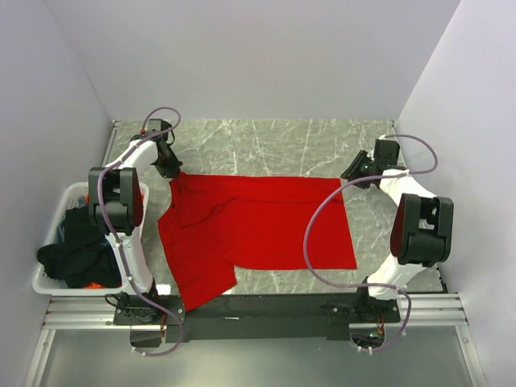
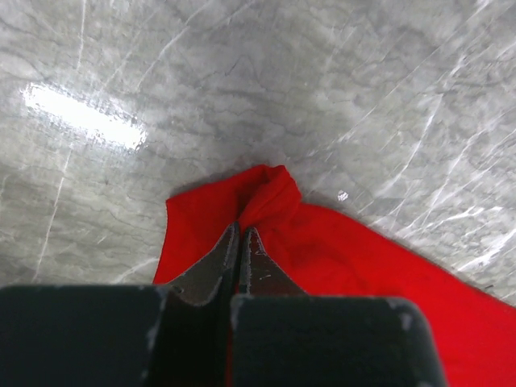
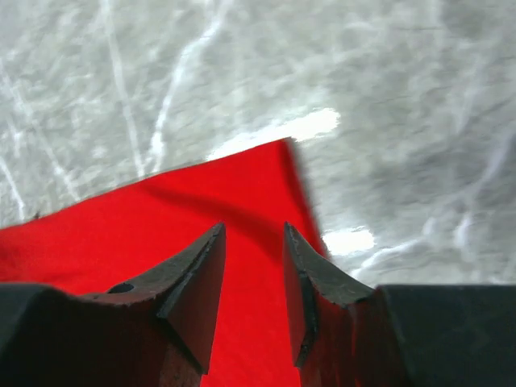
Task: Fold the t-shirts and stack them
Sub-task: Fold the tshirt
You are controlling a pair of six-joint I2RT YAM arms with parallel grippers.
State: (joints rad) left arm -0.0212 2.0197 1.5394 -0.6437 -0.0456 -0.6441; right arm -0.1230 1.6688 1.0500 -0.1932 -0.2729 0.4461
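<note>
The red t-shirt (image 1: pixel 258 226) lies spread on the marble table, one part hanging over the near edge. My left gripper (image 1: pixel 171 171) is shut on the shirt's far-left corner, where the cloth (image 2: pixel 266 193) bunches up at the fingertips. My right gripper (image 1: pixel 352 172) is open just above the shirt's far-right corner (image 3: pixel 274 161), with red cloth showing between its fingers and nothing held. Black t-shirts (image 1: pixel 76 246) lie heaped in the basket at left.
A white slotted basket (image 1: pixel 50 282) stands at the left edge beside the left arm. Grey walls close in the table on the left, back and right. Bare marble (image 1: pixel 266 145) lies behind the shirt.
</note>
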